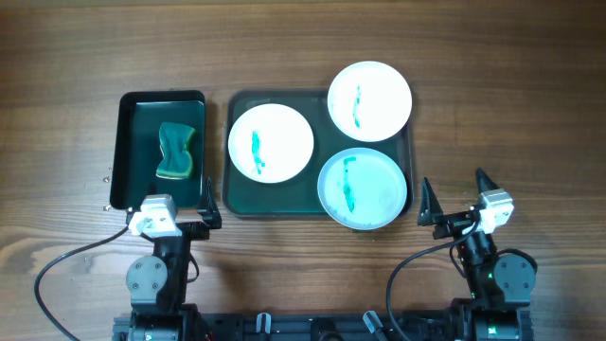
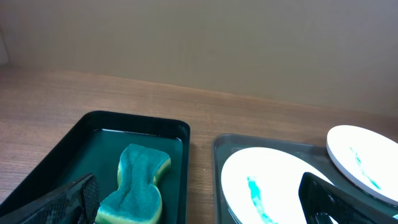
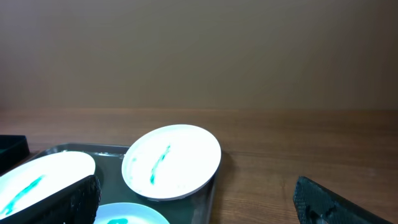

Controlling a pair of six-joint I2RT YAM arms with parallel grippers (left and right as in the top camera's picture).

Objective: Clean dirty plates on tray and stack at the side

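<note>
The large dark green tray [image 1: 248, 197] holds three plates, each with a teal streak. A white plate [image 1: 271, 142] lies at its left and shows in the left wrist view [image 2: 273, 180]. A second white plate [image 1: 369, 100] overhangs the far right corner and shows in the right wrist view [image 3: 171, 160]. A pale blue plate [image 1: 363, 189] lies at the near right. My left gripper [image 1: 204, 204] is open and empty, near the gap between the two trays. My right gripper [image 1: 455, 197] is open and empty over bare table, right of the tray.
A smaller dark tray [image 1: 128, 142] stands left of the large tray, with a teal-green sponge [image 1: 176, 152] in it; the sponge also shows in the left wrist view [image 2: 138, 183]. Brown wood-grain tabletop [image 1: 511, 114] surrounds both trays.
</note>
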